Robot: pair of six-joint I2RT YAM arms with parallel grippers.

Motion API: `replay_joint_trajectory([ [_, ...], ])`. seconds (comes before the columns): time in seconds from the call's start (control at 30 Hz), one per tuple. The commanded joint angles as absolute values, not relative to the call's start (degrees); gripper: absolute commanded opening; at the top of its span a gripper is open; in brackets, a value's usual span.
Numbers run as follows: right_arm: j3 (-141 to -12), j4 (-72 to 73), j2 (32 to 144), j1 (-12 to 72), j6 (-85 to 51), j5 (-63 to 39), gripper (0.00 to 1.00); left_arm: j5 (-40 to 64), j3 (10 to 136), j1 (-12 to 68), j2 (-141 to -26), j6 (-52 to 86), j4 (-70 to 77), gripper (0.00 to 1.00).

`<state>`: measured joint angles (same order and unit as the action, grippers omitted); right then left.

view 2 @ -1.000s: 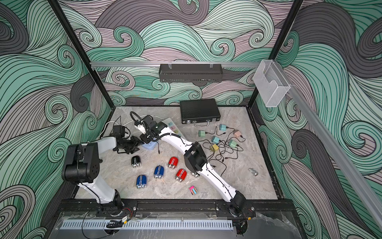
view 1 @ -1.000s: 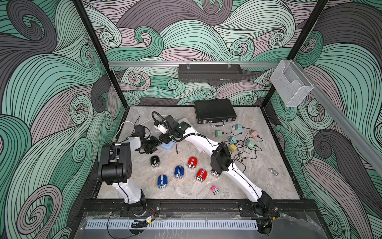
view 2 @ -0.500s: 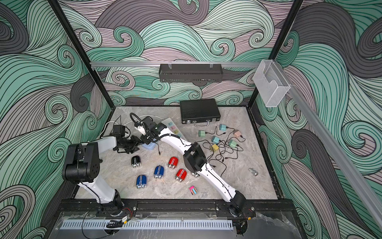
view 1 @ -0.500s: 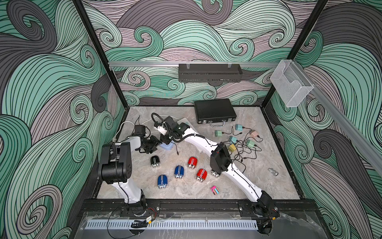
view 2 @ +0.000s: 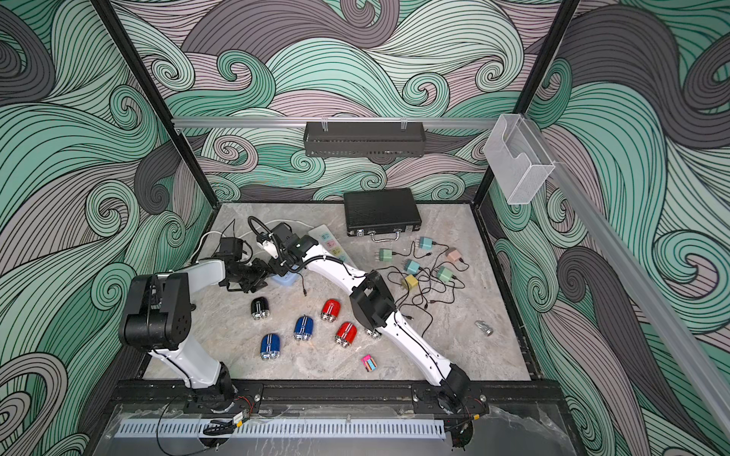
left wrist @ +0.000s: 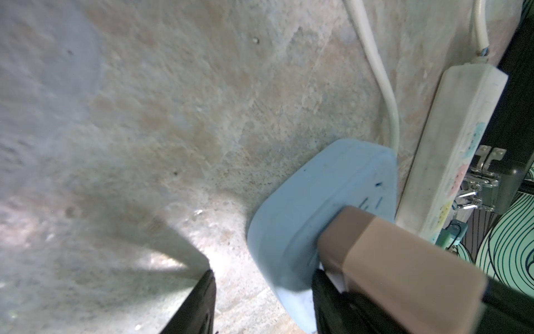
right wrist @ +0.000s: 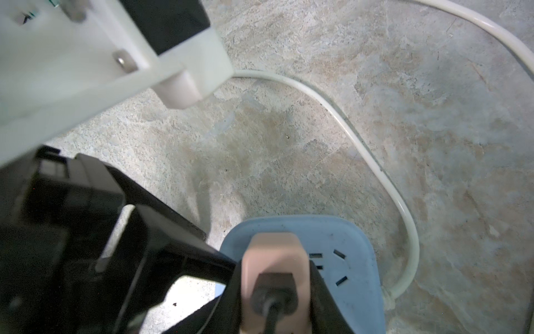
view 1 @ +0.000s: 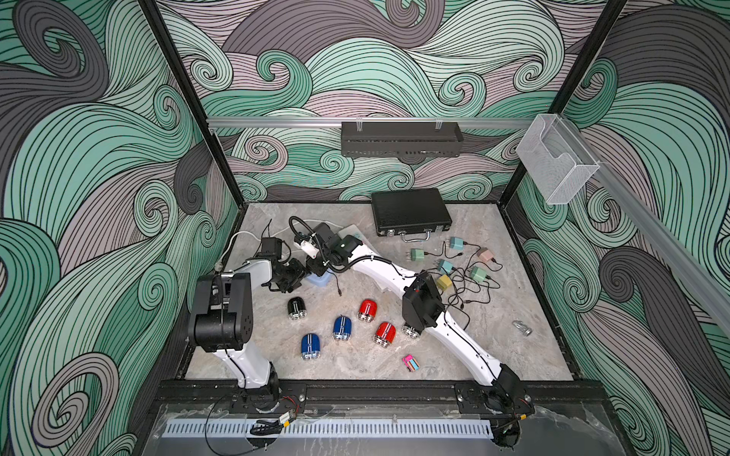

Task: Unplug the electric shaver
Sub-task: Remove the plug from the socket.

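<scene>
The left gripper (left wrist: 261, 273) sits on the table (view 1: 493, 347) at the blue socket (right wrist: 346, 240), jaws apart. The right gripper (right wrist: 274, 279) is clamped on the pink plug (right wrist: 271, 248), which stands in the socket with a black wire on top.

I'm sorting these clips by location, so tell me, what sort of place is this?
Most likely a robot test cell, not a home. Swirl-printed wall panels box in a marble-look tabletop, the left arm and right arm are bolted to its front rail, and duplicate shavers and chargers lie scattered like props.
</scene>
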<state>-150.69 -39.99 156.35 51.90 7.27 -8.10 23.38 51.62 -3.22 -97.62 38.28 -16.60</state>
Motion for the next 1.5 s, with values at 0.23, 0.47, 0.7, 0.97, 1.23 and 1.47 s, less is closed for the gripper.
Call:
replay_joint_trajectory([
  [0.23,-149.9,-40.0,152.8,52.3,7.8,-4.1,0.21,18.6,48.4,-2.1,-99.5,39.6,-19.9,0.52],
  [0.47,-149.6,-39.9,151.8,52.2,7.2,-3.6,0.18,16.8,48.1,-2.2,-98.8,39.6,-20.9,0.52],
  [0.7,-149.9,-39.6,151.0,51.8,5.9,-3.8,0.17,15.7,47.8,-2.2,-98.7,40.0,-20.5,0.53],
  [0.97,-149.6,-39.9,149.7,51.7,6.0,-4.2,0.17,16.0,47.4,-2.2,-99.2,40.3,-19.9,0.53],
  [1.23,-149.0,-39.8,148.5,51.6,5.9,-4.1,0.16,16.5,47.5,-2.2,-99.7,40.6,-19.2,0.53],
  [1.47,-148.5,-39.8,147.8,51.5,6.2,-3.5,0.15,16.4,47.8,-2.1,-99.8,40.3,-19.7,0.53],
])
